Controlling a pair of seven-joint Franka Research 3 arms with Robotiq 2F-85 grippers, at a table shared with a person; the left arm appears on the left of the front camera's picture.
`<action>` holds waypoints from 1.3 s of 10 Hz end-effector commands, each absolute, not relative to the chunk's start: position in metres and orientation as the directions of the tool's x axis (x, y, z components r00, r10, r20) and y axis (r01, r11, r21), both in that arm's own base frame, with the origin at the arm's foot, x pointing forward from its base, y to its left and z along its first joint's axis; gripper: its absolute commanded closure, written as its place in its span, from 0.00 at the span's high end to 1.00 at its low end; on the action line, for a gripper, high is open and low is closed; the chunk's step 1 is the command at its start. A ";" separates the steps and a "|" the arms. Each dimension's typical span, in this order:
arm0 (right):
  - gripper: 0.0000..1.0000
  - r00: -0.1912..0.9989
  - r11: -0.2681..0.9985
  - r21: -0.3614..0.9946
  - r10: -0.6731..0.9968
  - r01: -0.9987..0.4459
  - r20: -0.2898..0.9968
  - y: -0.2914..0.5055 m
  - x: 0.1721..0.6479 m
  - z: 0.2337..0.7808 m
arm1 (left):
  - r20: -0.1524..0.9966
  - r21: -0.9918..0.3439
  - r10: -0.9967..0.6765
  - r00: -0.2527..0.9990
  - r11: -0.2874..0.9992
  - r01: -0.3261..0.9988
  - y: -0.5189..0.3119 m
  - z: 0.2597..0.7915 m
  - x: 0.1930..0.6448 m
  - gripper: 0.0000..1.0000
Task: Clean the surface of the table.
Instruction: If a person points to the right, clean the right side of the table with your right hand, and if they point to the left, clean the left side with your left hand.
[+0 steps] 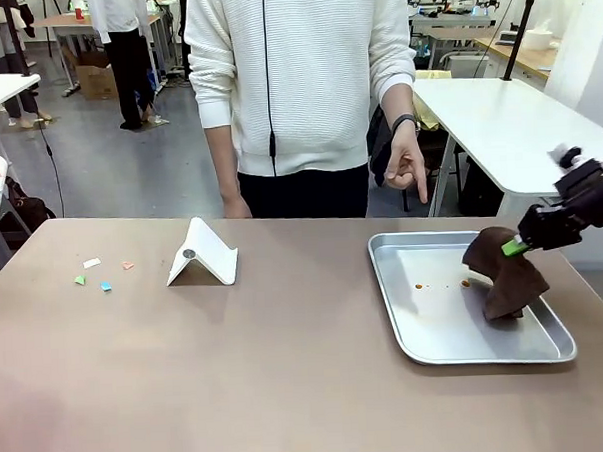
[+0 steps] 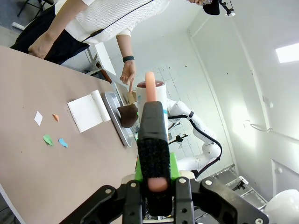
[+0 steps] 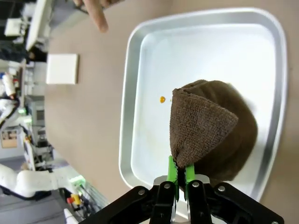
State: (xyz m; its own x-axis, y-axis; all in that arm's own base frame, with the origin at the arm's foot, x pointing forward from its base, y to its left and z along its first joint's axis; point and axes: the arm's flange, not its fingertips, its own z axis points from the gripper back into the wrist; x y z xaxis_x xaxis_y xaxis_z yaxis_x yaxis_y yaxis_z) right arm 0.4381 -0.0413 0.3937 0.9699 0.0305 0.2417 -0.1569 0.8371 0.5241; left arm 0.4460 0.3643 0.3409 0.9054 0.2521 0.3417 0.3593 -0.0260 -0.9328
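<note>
The table (image 1: 289, 387) was seen as a wide, smooth, matte taupe-brown top, stretched from the near edge to a person's hand (image 1: 407, 166) at its far edge. Small coloured paper scraps (image 1: 96, 276) were scattered near its left edge, and a white folded stand (image 1: 203, 255) was set near them. A metal tray (image 1: 427, 353) was placed by the right edge. Over it a brown cloth (image 1: 506, 277) was pinched by the right gripper (image 1: 516, 245). A black stick (image 2: 153, 140) with pink ends was clamped in the left gripper (image 2: 154, 170).
</note>
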 end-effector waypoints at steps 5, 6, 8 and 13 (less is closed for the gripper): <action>0.07 0.986 0.935 0.353 -0.027 -0.034 0.167 0.021 0.477 0.336 | 0.353 -0.926 0.258 0.899 -0.039 0.375 0.366 0.346 0.444 0.22; 0.07 0.983 0.945 0.327 -0.044 -0.016 0.176 0.027 0.481 0.328 | 0.353 -0.926 0.258 0.899 -0.039 0.375 0.366 0.346 0.444 0.22; 0.07 0.983 0.948 0.318 -0.042 -0.018 0.181 0.041 0.488 0.311 | 0.353 -0.926 0.258 0.899 -0.039 0.375 0.366 0.346 0.444 0.22; 0.07 0.987 0.893 0.439 0.032 -0.100 0.160 0.076 0.492 0.313 | 0.353 -0.926 0.258 0.899 -0.039 0.375 0.366 0.346 0.444 0.22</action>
